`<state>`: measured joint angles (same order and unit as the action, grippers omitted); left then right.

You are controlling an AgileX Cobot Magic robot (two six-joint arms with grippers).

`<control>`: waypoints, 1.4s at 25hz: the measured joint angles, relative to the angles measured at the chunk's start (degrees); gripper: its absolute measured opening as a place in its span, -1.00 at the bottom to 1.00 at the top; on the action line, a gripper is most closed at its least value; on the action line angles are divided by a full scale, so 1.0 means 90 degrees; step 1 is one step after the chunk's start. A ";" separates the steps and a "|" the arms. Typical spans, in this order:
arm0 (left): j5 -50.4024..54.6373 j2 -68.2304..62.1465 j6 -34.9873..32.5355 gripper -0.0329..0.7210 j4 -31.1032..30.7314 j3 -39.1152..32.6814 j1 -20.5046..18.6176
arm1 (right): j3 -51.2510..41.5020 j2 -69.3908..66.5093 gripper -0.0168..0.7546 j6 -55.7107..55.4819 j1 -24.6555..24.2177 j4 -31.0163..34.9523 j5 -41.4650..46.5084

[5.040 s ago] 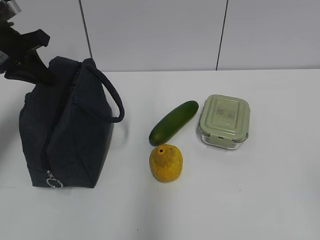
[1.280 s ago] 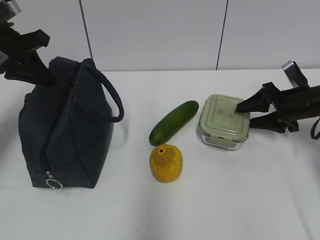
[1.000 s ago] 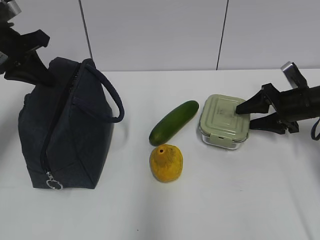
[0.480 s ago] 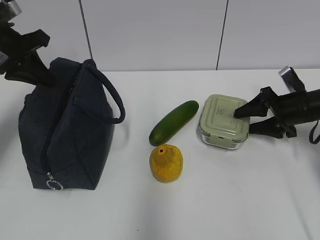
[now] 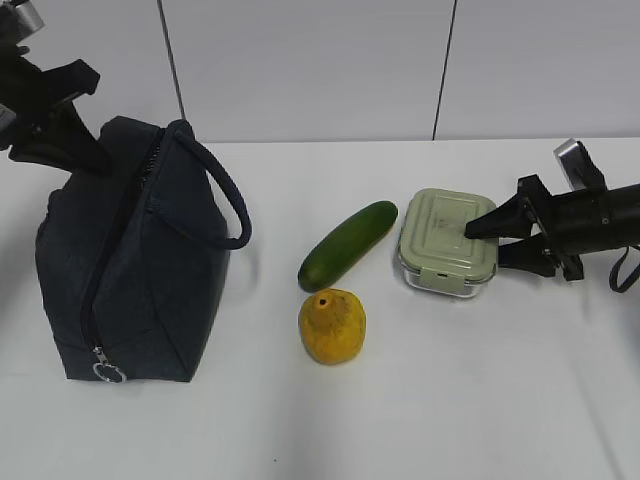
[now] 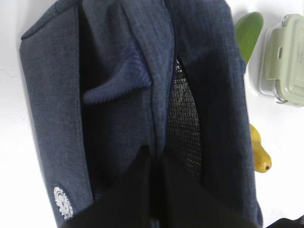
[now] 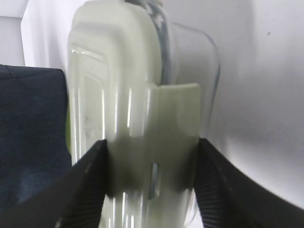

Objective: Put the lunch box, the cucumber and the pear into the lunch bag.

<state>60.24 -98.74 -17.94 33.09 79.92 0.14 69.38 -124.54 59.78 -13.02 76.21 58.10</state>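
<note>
The navy lunch bag (image 5: 140,260) stands at the left, its zipper running down to a ring pull (image 5: 107,370). My left gripper (image 5: 92,150) is shut on the fabric at the bag's top (image 6: 118,71), fingers together (image 6: 153,156). The green cucumber (image 5: 347,245) lies in the middle, with the yellow pear (image 5: 332,326) just in front of it. The sage-lidded lunch box (image 5: 448,240) sits on the table at the right. My right gripper (image 5: 484,246) reaches in from the right, one finger on the lid and one low on the side. Close up, both fingers press the lunch box (image 7: 133,95).
The bag's loop handle (image 5: 225,195) hangs toward the cucumber. A round white logo (image 6: 61,202) shows on the bag's side. A white panelled wall (image 5: 320,70) stands behind the white table (image 5: 420,400).
The right gripper came in from the right, slid over the lunch box's right edge and narrowed its jaws onto it. The left gripper and the bag held still.
</note>
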 joint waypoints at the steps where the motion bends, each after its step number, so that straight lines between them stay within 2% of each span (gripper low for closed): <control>1: 0.0008 0.0000 0.0000 -0.90 0.0000 0.0000 0.0000 | 0.0000 0.0000 0.06 0.0000 0.0000 0.0000 0.0012; 11: 0.0030 0.0000 0.0000 -0.90 0.0122 0.0000 0.0000 | 0.0015 -0.0005 0.03 0.0039 0.0000 -0.0054 0.0216; 17: 0.0036 0.0000 0.0000 -0.90 0.0400 0.0000 0.0000 | 0.0434 -0.0045 0.03 -0.0029 0.0000 -0.0132 0.0666; 23: 0.0042 0.0000 0.0000 -0.90 0.0555 0.0000 0.0000 | 0.0913 0.0071 0.03 -0.0652 0.0004 -0.0264 0.0674; 29: 0.0015 0.0000 0.0000 -0.90 0.0896 0.0000 0.0000 | 0.1315 0.0830 0.03 -0.1639 0.0031 -0.0527 0.0762; 32: -0.0004 -0.0013 0.0000 -0.90 0.1011 0.0000 0.0000 | 0.1623 0.1237 0.03 -0.2189 0.0221 -0.0809 0.0818; 35: -0.0017 -0.0048 0.0000 -0.90 0.1206 0.0000 0.0000 | 0.2027 0.1521 0.03 -0.2744 0.0637 -0.1026 0.0907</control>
<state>60.08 -99.18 -17.94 43.95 79.92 0.14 87.63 -110.86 35.09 -7.29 66.97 66.26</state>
